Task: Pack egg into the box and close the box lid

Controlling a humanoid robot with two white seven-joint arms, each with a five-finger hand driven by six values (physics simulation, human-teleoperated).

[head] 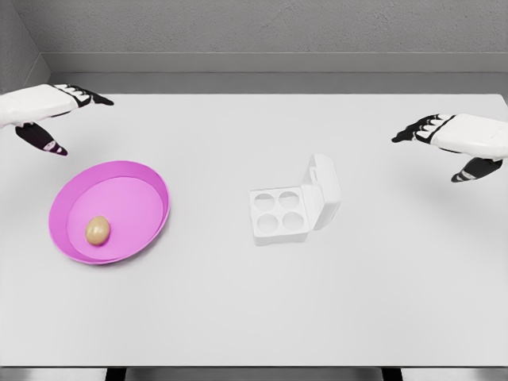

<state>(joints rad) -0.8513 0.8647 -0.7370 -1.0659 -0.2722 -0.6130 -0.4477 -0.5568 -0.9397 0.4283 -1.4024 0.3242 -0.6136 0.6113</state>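
Here we are above the table (254, 317), and nothing has been picked up yet. Our landmark is the egg box (280, 213), sitting white on white near the middle with its four cups showing and its lid (324, 190) tipped up and back on the box's right side. Well to the left of the box lies the pink plate (143, 186), and there is our egg (98, 230), resting on the plate's floor toward the lower left, far side from the box.

Our left hand (49, 111) hovers up and far left of the box, above the plate's upper edge, dark-tipped fingers stretched out and loose, thumb dropped below, gripping nothing. Our right hand (452, 143) hangs well to the right of the box, fingers likewise extended and relaxed, holding nothing.

So the step in hand, as we read it, is the reach for the egg, and the left hand is the natural one. We want to come down from above, clear the plate's raised rim, and settle thumb and fingers on opposite sides of the egg rather than nudging it, since it looks free to roll on that smooth floor. Close gently and evenly. Any cup in the box is free, so we'd pick the one nearest the plate and keep clear of the upright lid.
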